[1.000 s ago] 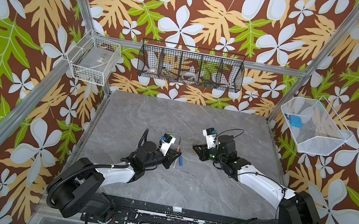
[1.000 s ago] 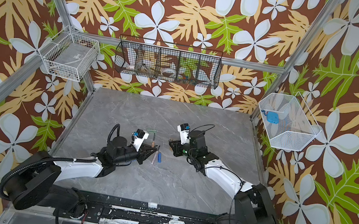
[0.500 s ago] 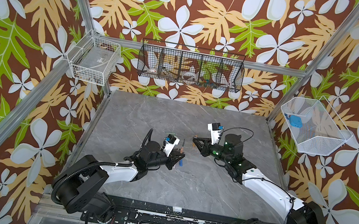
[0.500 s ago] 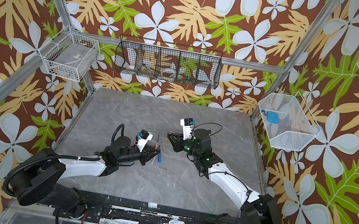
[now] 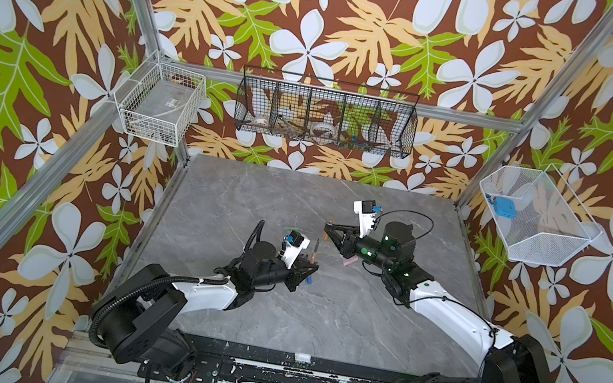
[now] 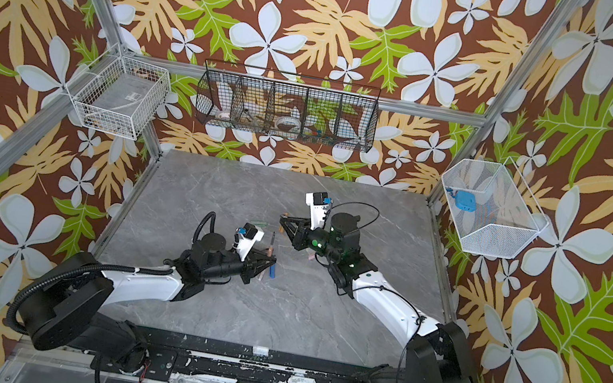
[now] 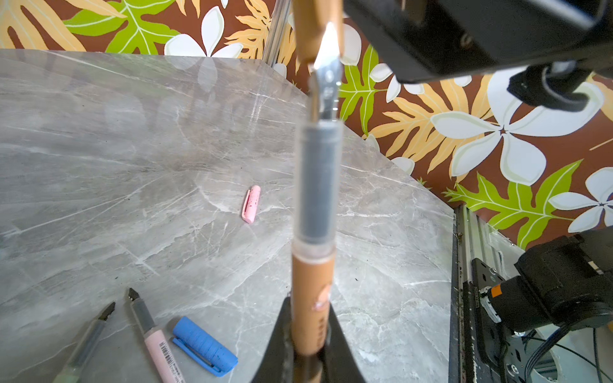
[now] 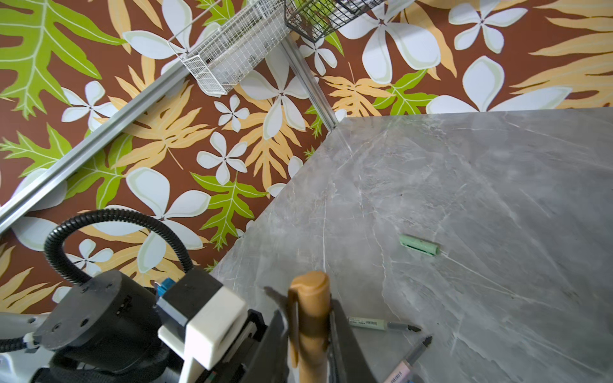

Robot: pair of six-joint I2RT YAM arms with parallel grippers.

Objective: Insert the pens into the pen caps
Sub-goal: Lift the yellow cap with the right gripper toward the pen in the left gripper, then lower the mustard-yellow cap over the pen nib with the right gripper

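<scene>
Over marble table (image 5: 295,199), left hand (image 7: 310,310) tight on brown pen (image 7: 315,199), opposite right hand (image 8: 310,310) seemingly on brown cap (image 8: 309,285)

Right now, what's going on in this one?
The left tool grips the brown pen with its nib pointing away from the tool. The right tool holds the brown cap close to that nib, but the cap is not yet pushed on. The pink pen, grey-green pen, blue cap, pink cap and green cap lie loose on the table.
</scene>
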